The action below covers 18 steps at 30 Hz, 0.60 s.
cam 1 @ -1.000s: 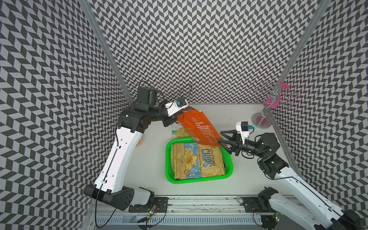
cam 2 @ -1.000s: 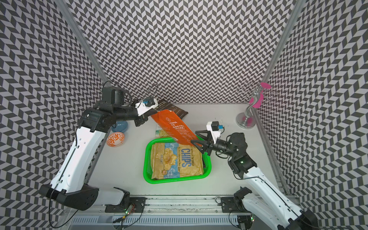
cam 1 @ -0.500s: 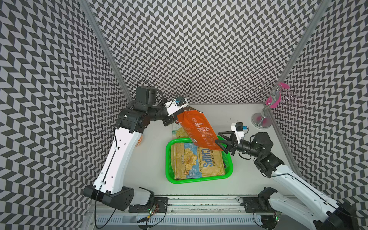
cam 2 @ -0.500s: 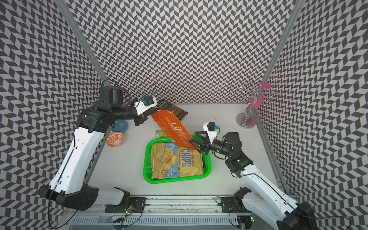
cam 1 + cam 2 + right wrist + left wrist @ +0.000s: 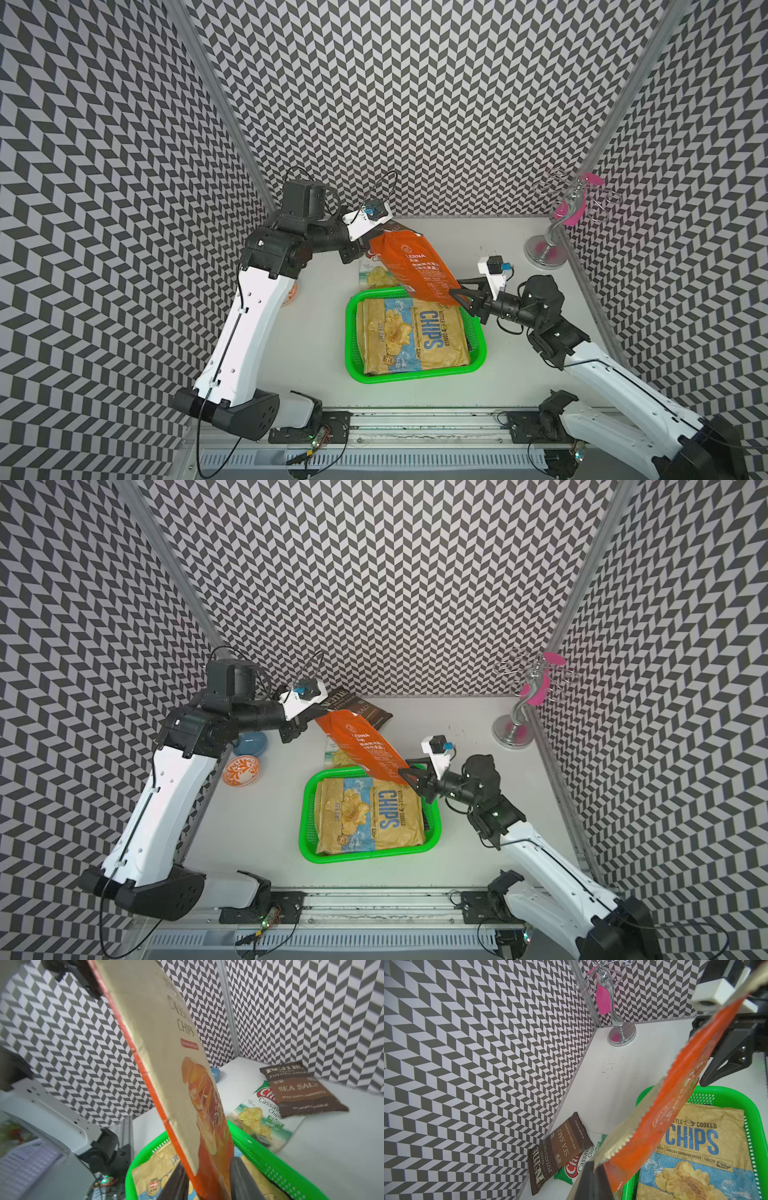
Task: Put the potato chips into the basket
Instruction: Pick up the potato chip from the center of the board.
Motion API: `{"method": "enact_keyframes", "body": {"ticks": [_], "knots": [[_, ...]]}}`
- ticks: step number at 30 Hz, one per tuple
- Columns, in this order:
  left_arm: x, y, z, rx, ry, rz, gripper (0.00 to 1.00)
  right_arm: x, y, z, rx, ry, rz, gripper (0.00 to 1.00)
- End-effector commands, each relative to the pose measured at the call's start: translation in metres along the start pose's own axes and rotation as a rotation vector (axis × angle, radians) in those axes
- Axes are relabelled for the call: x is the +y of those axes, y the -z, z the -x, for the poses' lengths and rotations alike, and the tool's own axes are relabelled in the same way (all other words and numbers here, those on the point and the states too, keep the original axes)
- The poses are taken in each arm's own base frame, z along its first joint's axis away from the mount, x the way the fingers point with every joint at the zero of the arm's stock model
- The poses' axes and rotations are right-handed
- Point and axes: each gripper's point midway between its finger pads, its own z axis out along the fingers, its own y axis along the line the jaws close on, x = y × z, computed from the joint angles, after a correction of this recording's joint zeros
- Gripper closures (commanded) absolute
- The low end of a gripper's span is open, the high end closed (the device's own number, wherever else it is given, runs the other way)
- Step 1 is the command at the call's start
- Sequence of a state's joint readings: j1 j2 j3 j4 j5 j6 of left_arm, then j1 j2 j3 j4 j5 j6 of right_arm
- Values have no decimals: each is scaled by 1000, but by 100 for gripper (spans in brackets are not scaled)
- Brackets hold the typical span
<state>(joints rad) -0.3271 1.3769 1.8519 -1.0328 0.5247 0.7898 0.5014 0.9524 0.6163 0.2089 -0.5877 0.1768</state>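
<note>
The left gripper (image 5: pixel 369 237) is clamped on the top seam of the orange bag (image 5: pixel 415 266), which hangs slanted above the 12-to-1 o'clock rim of the green basket (image 5: pixel 351 332). The right gripper (image 5: pixel 456 294) straddles the bag's lower end; whether it pinches I cannot tell. A tan CHIPS bag (image 5: pixel 411 336) lies flat in the basket, while a brown SEA SALT bag (image 5: pixel 365 712) and a green-white bag (image 5: pixel 374 274) lie on the surface (image 5: pixel 311 340) at its 12 o'clock.

"KETTLE COOKED CHIPS" on tan bag (image 5: pixel 411 336)

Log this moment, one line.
left pincer: shut on orange bag | right pincer: around lower end, grip unclear | CHIPS bag: in basket
</note>
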Motion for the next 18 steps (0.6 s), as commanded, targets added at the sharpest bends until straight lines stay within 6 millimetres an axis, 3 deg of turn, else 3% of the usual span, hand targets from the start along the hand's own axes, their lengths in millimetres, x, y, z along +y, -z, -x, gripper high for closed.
{"method": "enact_keyframes", "body": {"ticks": [1, 4, 9, 11, 13, 14, 15, 18], "knots": [[4, 18, 23, -73, -19, 55, 100, 1, 5, 19, -52, 35, -34, 86], [2, 15, 15, -56, 4, 60, 100, -2, 10, 39, -82, 59, -87, 100], [-2, 7, -5, -16, 60, 73, 97, -2, 18, 75, -122, 113, -161, 100], [-10, 5, -7, -10, 93, 25, 53, 1, 16, 83, -82, 129, -165, 100], [-17, 6, -5, -13, 111, -17, 19, 5, 13, 92, -39, 144, -174, 100], [-18, 7, -3, -16, 116, -24, 7, 8, 10, 95, -18, 156, -182, 100], [-17, 9, -1, -18, 117, -23, 1, 10, 9, 98, -6, 171, -194, 100], [-10, 15, 6, -20, 102, 8, 1, 17, 5, 106, 37, 236, -219, 100]]}}
